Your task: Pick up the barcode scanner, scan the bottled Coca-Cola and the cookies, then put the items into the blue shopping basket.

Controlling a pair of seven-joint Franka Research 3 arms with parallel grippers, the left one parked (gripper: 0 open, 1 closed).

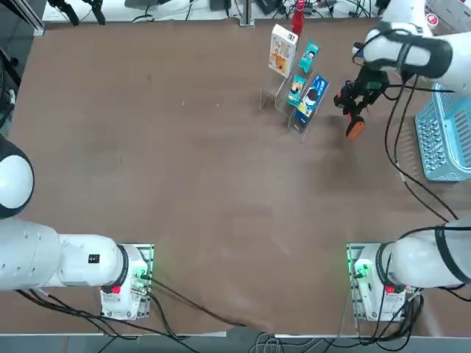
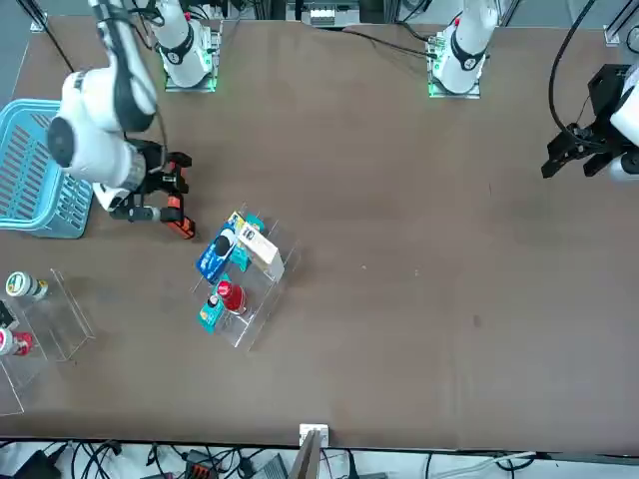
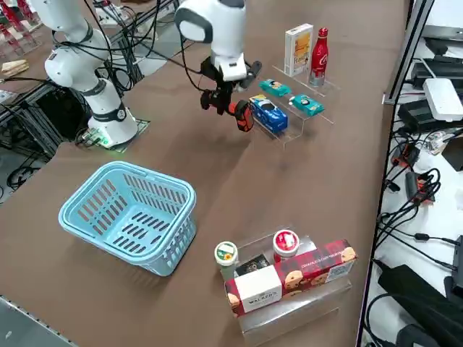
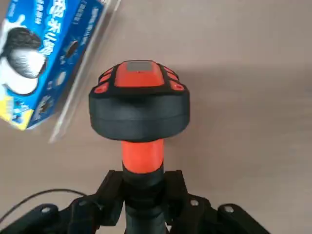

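Nearest the arm bases, the blue shopping basket [image 1: 447, 136] sits beside the working arm. The right gripper [image 4: 144, 187] is over the table farther out, its fingers pinching the barcode scanner [image 4: 140, 109] by its neck; black head, orange buttons and collar. Near it, a clear stand [image 3: 293, 129] holds the blue packet [image 4: 46, 53], printed with white Chinese characters and a dark sandwich biscuit, plus two teal packets [image 3: 307, 105] [image 3: 275, 87]. Farther out on the same stand, the cookies [image 3: 297, 50] stand upright, white box with orange picture panel, beside the upright bottled Coca-Cola [image 3: 319, 58], red with white script too small to read. Surface: plain brown tabletop [image 1: 191, 147], with black cables across it near the bases. Beyond the far edge, a white bench carries cables and a white device [image 3: 443, 99]. The right side view alone shows a long red box with cookie pictures [image 3: 311, 271]; the top view shows only part of its stand and one of the white-lidded jars [image 3: 226, 253] [image 3: 286, 243].
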